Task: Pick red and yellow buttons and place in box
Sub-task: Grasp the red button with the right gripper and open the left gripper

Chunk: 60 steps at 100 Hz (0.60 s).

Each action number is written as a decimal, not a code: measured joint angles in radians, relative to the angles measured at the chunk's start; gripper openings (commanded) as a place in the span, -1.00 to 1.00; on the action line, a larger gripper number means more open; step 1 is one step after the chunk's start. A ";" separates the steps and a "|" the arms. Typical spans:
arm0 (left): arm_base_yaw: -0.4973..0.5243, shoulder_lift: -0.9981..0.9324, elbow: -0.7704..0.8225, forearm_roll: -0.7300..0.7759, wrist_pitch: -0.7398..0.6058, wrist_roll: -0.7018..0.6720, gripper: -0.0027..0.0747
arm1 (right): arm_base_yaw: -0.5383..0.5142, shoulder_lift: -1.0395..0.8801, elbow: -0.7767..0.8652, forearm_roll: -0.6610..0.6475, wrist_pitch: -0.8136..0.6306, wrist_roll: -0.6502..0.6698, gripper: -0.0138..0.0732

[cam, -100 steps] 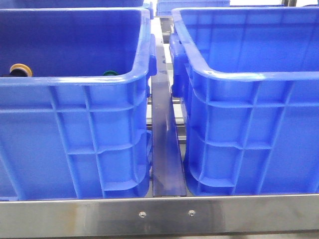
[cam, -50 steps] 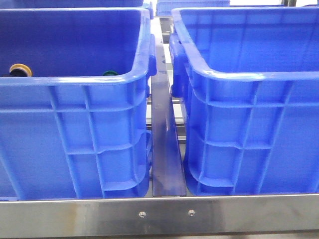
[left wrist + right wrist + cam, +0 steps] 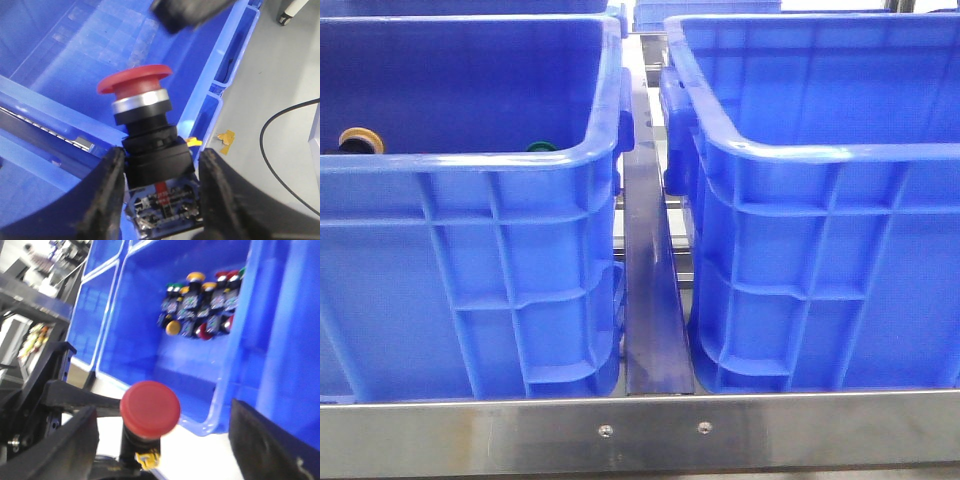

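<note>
My left gripper (image 3: 160,200) is shut on the black body of a red-capped button (image 3: 134,82) and holds it above a blue crate (image 3: 60,65). The same red button (image 3: 150,407) shows in the right wrist view, between the wide-open fingers (image 3: 55,445) of my right gripper (image 3: 162,450), touching neither. A heap of several buttons (image 3: 200,305), with red, yellow and green caps, lies in a blue crate (image 3: 145,340). In the front view a yellow cap (image 3: 361,140) peeks over the near wall of the left crate (image 3: 470,260). Neither gripper shows in the front view.
The right crate (image 3: 820,260) stands beside the left one with a narrow gap (image 3: 655,300) between them. A green cap (image 3: 542,147) shows in the left crate. A metal rail (image 3: 640,430) runs along the front. A black cable (image 3: 285,145) lies on the grey floor.
</note>
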State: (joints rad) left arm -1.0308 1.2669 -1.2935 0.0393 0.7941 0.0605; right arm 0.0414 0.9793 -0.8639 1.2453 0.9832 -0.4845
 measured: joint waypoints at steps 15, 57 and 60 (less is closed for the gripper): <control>0.000 0.000 0.000 0.000 0.000 0.000 -0.98 | 0.083 0.068 0.000 0.041 -0.019 -0.043 0.61; 0.000 0.000 0.000 0.000 0.000 0.000 -0.98 | 0.188 0.160 0.000 0.144 -0.045 -0.148 0.06; 0.000 0.000 0.000 0.000 0.000 0.000 -0.98 | 0.188 0.160 0.000 0.146 -0.045 -0.148 -0.01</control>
State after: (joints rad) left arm -1.0308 1.2669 -1.2935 0.0393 0.7941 0.0605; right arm 0.2291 1.1397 -0.8639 1.3916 0.9381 -0.6329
